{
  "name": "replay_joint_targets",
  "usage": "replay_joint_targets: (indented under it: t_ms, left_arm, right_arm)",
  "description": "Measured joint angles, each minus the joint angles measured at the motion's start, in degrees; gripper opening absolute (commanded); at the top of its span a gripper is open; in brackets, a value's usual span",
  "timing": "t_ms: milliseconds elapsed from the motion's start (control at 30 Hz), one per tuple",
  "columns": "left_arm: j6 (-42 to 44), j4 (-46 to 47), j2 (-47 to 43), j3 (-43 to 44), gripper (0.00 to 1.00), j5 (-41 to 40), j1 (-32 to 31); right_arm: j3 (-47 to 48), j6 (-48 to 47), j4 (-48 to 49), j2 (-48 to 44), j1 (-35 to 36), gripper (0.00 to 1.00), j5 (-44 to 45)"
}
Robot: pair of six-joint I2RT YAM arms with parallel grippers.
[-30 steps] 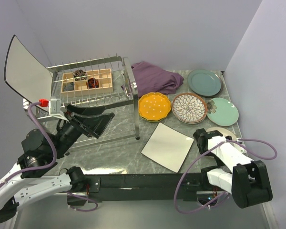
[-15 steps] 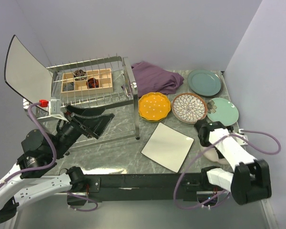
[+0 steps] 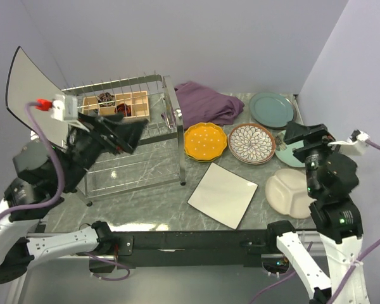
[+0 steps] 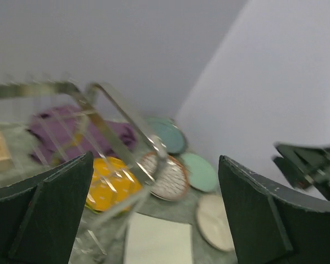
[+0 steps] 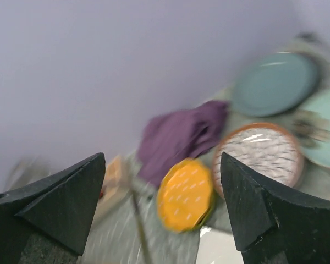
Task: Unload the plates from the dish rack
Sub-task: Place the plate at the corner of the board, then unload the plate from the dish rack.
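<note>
The upright square plate [image 3: 28, 88] stands on edge at the left end of the dish rack [image 3: 180, 152], close to the left wall; whether it sits between the prongs cannot be told. The other plates [image 3: 205, 140] are laid flat on the table [image 3: 152, 206], right of the rack. The upright plate is judged stiff, rather heavy, smooth-glazed and breakable, so it is best taken at its dark rim, one finger on each face. The left gripper [image 4: 157, 165] and the right gripper [image 5: 162, 159] are held with jaws wide apart, nothing between them. Open room is found in front of the rack; the wall and wires should be avoided.
</note>
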Motion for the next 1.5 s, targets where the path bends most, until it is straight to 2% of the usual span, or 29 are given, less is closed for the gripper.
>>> replay_joint_targets:
  t_ms: [133,300,400,500,633,1000,1133,1267,1500]
  left_arm:
    - [7.39,-4.46,4.28,10.43,0.97,-13.31,0.0]
    - [21.03,-3.5,9.11,21.42,0.89,-31.08,0.02]
    - [34.45,5.53,11.06,21.53,0.87,-42.84,0.0]
    - [48.17,17.11,10.64,16.22,0.86,-50.53,0.0]
    - [57.13,23.98,10.12,13.84,0.83,-55.93,0.0]
    - [61.77,29.9,2.45,12.09,0.87,-60.83,0.0]
    - [59.01,26.88,0.72,12.13,0.87,-60.96,0.0]
    - [56.28,24.63,-1.31,9.29,0.79,-61.0,0.0]
    - [48.76,17.79,-4.35,3.39,0.74,-61.09,-0.09]
  right_arm:
    - [-1.01,-6.47,1.7,-3.17,0.15,0.91,-19.34]
    - [-8.04,-6.97,2.01,-9.22,0.39,0.9,-31.89]
    - [-11.58,-6.08,3.06,-11.21,0.39,0.91,-37.51]
    - [-14.49,-5.51,4.17,-11.89,0.39,0.9,-41.07]
    - [-17.88,-4.83,4.74,-14.32,0.39,0.91,-43.25]
    - [-20.61,-3.13,9.57,-20.68,0.39,0.91,-45.68]
    - [-23.21,-2.69,10.27,-20.68,0.39,0.91,-46.1]
    - [-24.28,-2.27,10.73,-20.79,0.39,0.92,-46.14]
    - [-25.27,-2.1,12.26,-21.11,0.39,0.91,-46.58]
